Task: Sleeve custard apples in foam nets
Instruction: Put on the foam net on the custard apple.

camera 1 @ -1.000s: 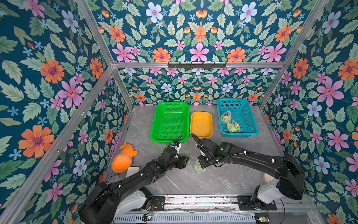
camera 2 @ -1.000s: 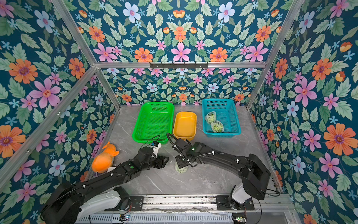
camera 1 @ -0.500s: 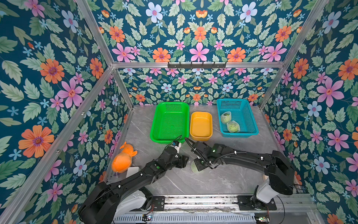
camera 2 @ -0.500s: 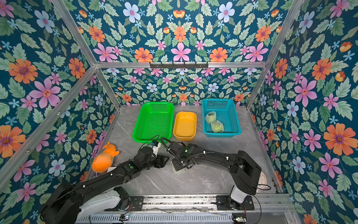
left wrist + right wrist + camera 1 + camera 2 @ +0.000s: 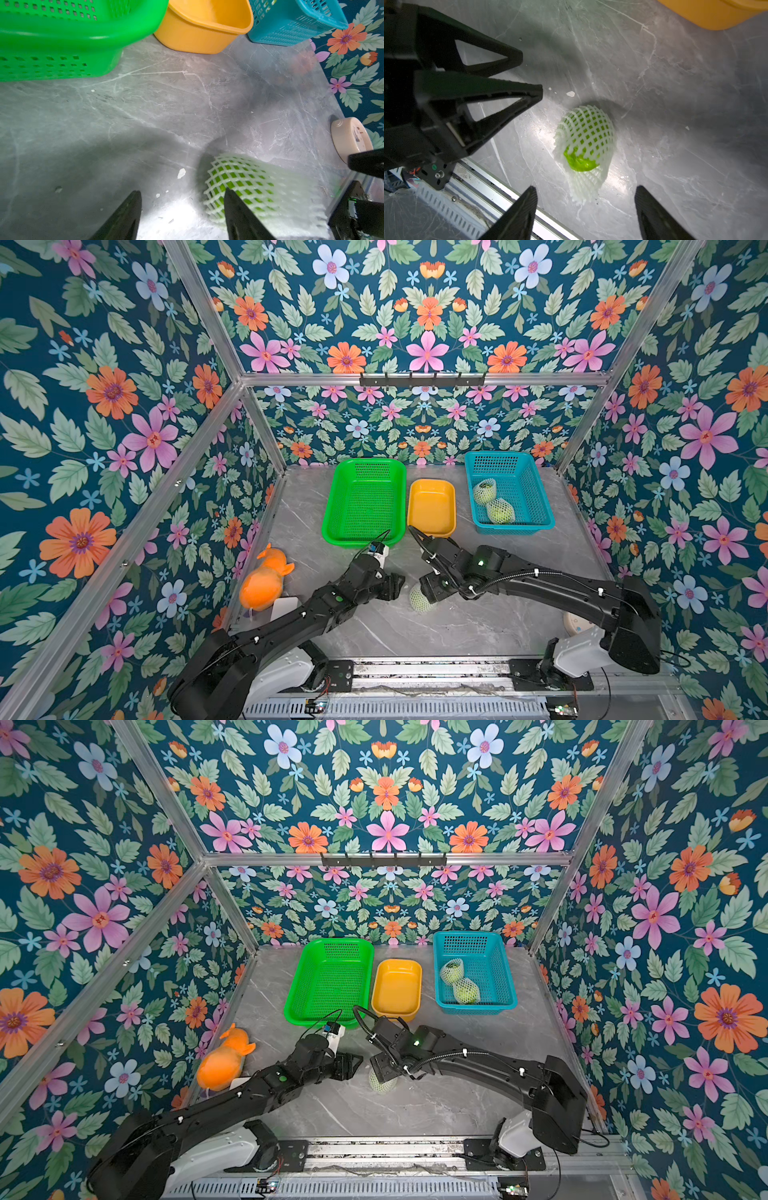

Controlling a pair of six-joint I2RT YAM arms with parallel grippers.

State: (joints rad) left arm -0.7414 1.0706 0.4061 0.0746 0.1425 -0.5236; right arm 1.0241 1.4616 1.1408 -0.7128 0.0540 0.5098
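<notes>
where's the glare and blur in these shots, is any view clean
Left wrist view: green basket and netted custard apple look soft, glare on the table. Right wrist view: strong glare beside the apple, left pincer dark. Both top views: sharp, evenly lit.

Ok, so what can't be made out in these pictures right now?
- Netted custard apple on the table: both top views, right pincer partly hides it.
- Netted fruits in the blue basket: top views, too small to judge net coverage.
- Beige round object: left wrist view, partly behind the right pincer.
</notes>
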